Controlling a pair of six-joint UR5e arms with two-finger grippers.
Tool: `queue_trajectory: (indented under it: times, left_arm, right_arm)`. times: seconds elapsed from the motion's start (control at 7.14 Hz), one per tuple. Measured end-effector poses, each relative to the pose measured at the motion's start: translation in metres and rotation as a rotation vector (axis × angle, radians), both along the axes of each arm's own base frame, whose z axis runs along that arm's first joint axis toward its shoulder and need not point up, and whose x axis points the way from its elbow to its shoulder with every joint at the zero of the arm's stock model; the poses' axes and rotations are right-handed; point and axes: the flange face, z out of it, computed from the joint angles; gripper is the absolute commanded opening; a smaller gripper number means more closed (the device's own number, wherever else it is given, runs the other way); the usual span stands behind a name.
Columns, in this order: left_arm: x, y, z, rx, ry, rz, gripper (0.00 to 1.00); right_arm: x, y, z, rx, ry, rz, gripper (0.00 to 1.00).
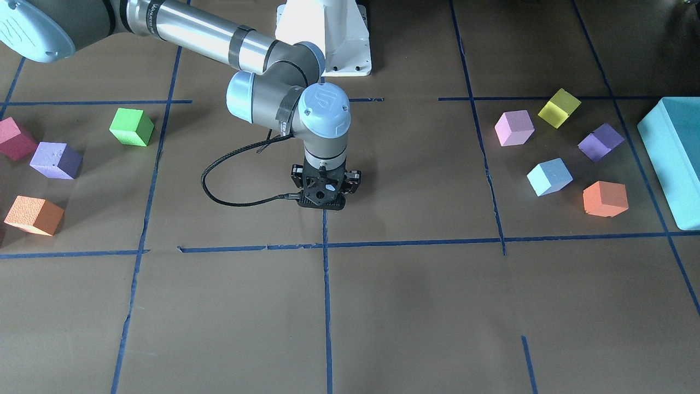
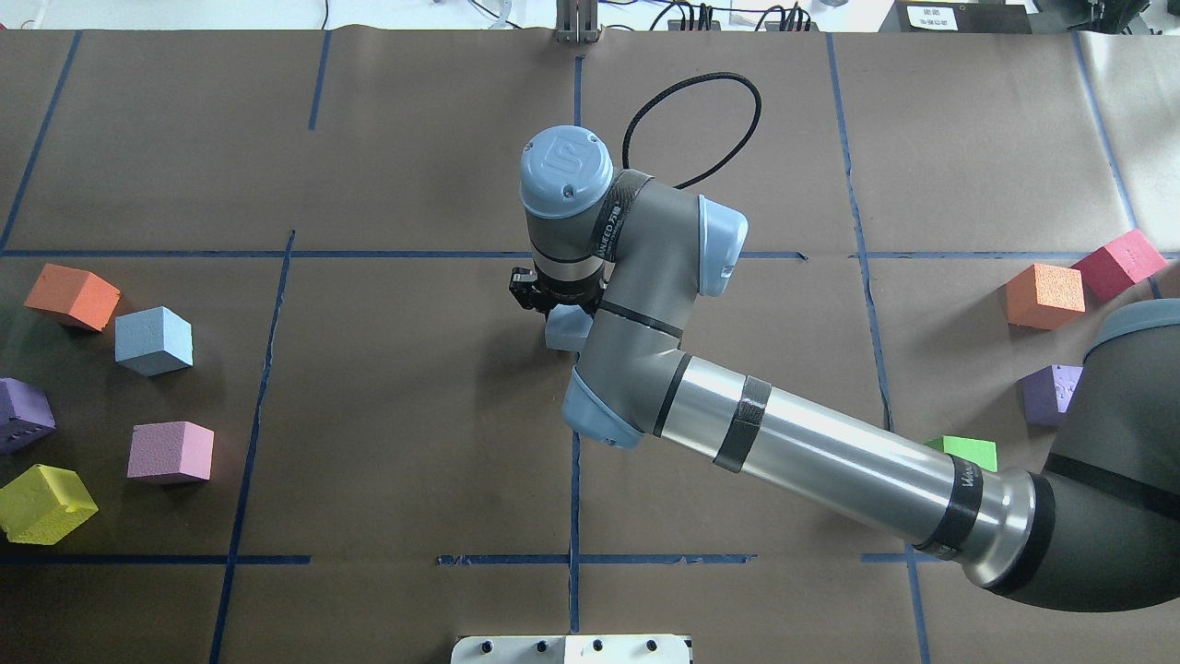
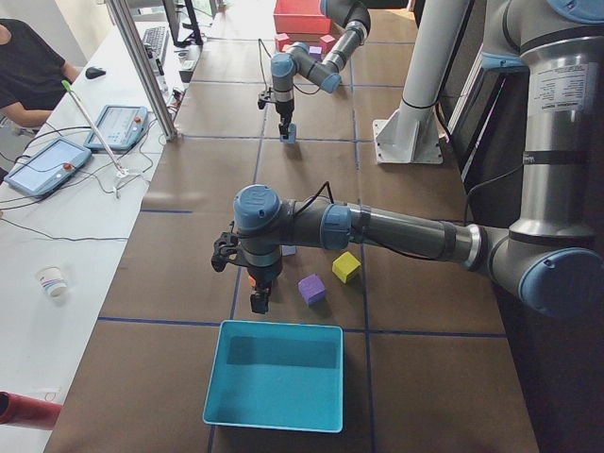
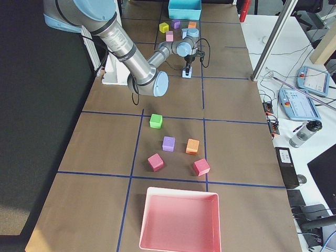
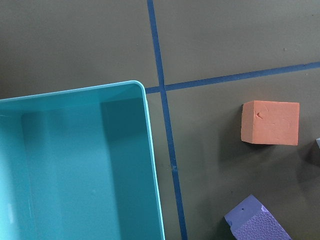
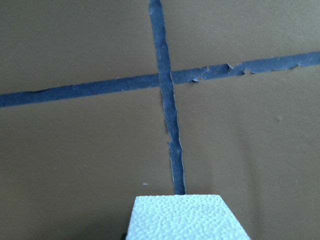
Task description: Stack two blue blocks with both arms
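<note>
One blue block (image 2: 565,330) sits at the tips of my right gripper (image 1: 322,200), at the table's middle on a tape line. Its grainy top fills the bottom of the right wrist view (image 6: 185,217), and it also shows in the exterior left view (image 3: 289,139). The gripper is opening, low over the table. The second blue block (image 1: 549,177) (image 2: 154,340) lies free among the cubes on my left side. My left gripper (image 3: 257,300) hovers by the teal box (image 5: 75,165), above an orange cube (image 5: 270,122). I cannot tell whether it is open or shut.
Pink (image 1: 514,127), yellow (image 1: 559,108), purple (image 1: 600,142) and orange (image 1: 605,198) cubes surround the free blue block. Green (image 1: 131,127), purple (image 1: 56,160), orange (image 1: 34,215) and red cubes lie on my right side. A pink tray (image 4: 178,220) stands at the right end.
</note>
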Motion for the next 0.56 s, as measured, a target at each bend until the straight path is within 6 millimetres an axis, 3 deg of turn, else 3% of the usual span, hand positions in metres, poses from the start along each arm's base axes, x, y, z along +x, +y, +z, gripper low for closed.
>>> queue_trajectory:
  times: [0.28,0.56]
  left_arm:
    - [0.002,-0.002,-0.008,0.001,0.003,-0.016,1.0]
    - [0.034,-0.003,-0.048,0.011,0.013,-0.027,1.0]
  right_arm:
    - [-0.001,0.003,-0.001,0.024,0.006,0.003,1.0]
    - [0.018,-0.001,-0.018,0.033,-0.014,0.012,1.0]
